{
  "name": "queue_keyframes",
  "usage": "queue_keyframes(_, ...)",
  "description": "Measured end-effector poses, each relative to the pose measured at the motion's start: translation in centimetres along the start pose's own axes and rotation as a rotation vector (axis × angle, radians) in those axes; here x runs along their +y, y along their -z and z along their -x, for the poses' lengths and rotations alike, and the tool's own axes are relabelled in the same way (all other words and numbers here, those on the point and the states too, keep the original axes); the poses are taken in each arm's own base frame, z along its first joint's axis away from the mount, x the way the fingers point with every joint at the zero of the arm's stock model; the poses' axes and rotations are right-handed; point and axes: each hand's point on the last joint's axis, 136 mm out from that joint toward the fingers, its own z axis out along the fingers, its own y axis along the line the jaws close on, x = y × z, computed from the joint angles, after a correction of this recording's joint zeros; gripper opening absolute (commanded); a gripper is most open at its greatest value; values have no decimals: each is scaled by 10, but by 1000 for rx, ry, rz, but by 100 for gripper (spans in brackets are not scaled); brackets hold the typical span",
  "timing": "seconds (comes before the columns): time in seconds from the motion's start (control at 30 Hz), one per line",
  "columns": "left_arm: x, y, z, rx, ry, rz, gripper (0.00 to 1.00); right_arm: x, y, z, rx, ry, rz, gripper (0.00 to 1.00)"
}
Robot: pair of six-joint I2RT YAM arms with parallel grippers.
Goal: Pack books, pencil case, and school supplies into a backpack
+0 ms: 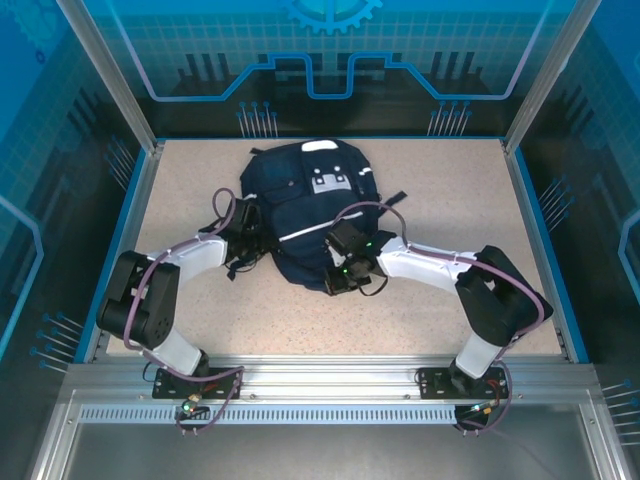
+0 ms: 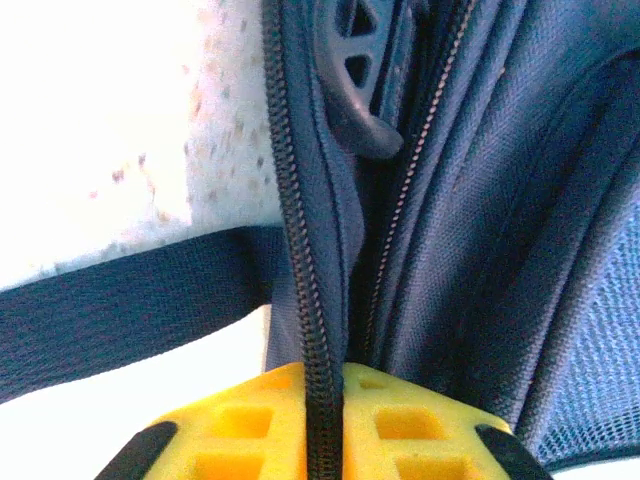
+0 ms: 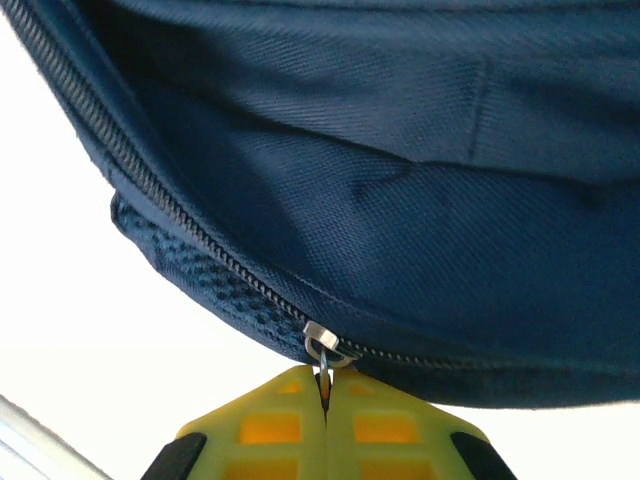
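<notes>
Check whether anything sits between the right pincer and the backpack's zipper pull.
Nothing visible does. The right pincer is already shut on the zipper pull at the backpack's lower edge. The left pincer pinches the zipper track.

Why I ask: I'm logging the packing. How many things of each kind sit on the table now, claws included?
backpack: 1
claws: 2, the left claw and the right claw
total: 3
</notes>
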Motion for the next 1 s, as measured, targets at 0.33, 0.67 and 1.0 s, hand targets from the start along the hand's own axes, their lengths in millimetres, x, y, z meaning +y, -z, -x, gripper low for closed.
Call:
queue_keyframes(0.33,-8,51,15,-110,-47,-32,55,35,-4,19,8,0,113,0)
queue_keyframes(0.67,10,62,-48,31,56,-100,59,52,-12,28,23,9,175,0)
queue_keyframes(1.0,2,42,-69,121,82,-128,58,58,-12,29,25,19,185,0)
